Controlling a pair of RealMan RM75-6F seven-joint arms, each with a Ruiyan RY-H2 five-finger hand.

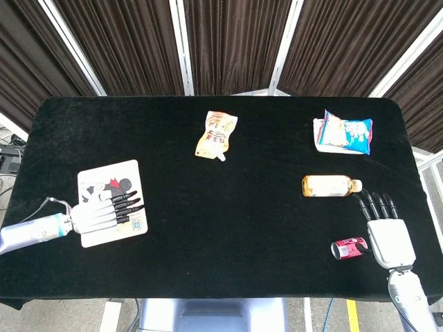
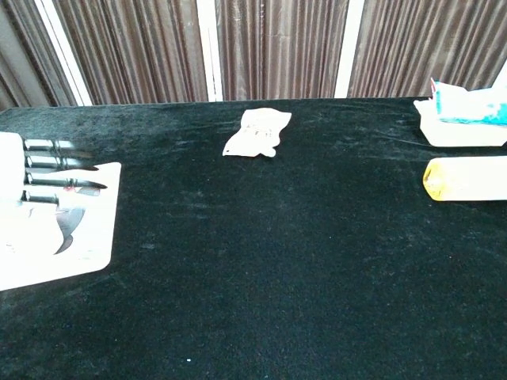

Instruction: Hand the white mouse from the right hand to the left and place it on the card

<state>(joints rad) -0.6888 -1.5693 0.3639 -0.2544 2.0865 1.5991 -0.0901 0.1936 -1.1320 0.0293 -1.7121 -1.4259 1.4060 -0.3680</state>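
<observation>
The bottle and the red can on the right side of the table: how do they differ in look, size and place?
The bottle is clear with amber liquid and a white cap; the red can is opaque red. The bottle is longer than the can. The bottle lies farther from the robot, beyond the fingertips of the right robot hand; the can lies close beside that hand. Both lie on their sides on the black table.

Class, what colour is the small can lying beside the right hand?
Red, with a dark end; the can shows best in the head view.
</observation>
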